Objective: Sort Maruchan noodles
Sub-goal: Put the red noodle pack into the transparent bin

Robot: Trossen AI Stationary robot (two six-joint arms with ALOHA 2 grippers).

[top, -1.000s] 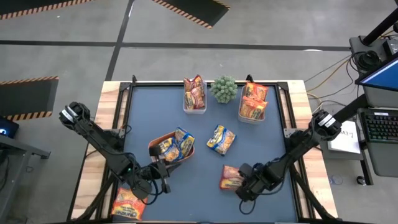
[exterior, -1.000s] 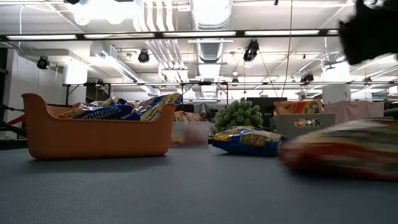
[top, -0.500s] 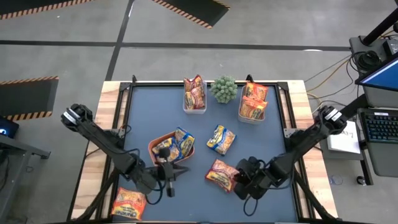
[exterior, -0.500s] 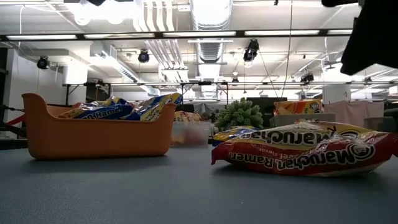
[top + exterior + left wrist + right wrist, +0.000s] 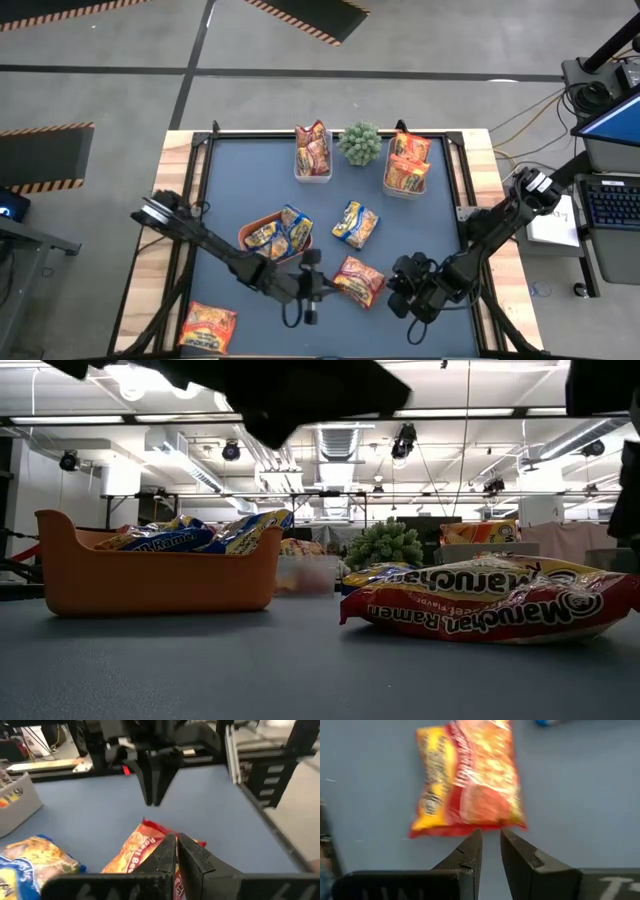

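Across the blue bench (image 5: 230,190) you have three holders along with loose packets: one orange tray (image 5: 262,228) left of centre holding yellow-and-blue packets, and two clear tubs at the far edge, the left tub (image 5: 312,160) with red-orange packets standing on end, the right tub (image 5: 405,172) with orange ones; how many each holds you cannot tell. A small green plant (image 5: 360,143) sits between the tubs. Three packets lie loose on the mat. The yellow-and-blue packet (image 5: 356,223) rests near the centre. The red-orange packet (image 5: 359,281) lies flat nearer the front, its long axis running diagonally between your two grippers. A third, an orange packet (image 5: 207,325), lies on the mat at the front left. Your left gripper (image 5: 176,851) hovers just beside the red-orange packet, jaws shut on nothing. Your right gripper (image 5: 490,851) sits at its short end, jaws slightly parted, clear of it.
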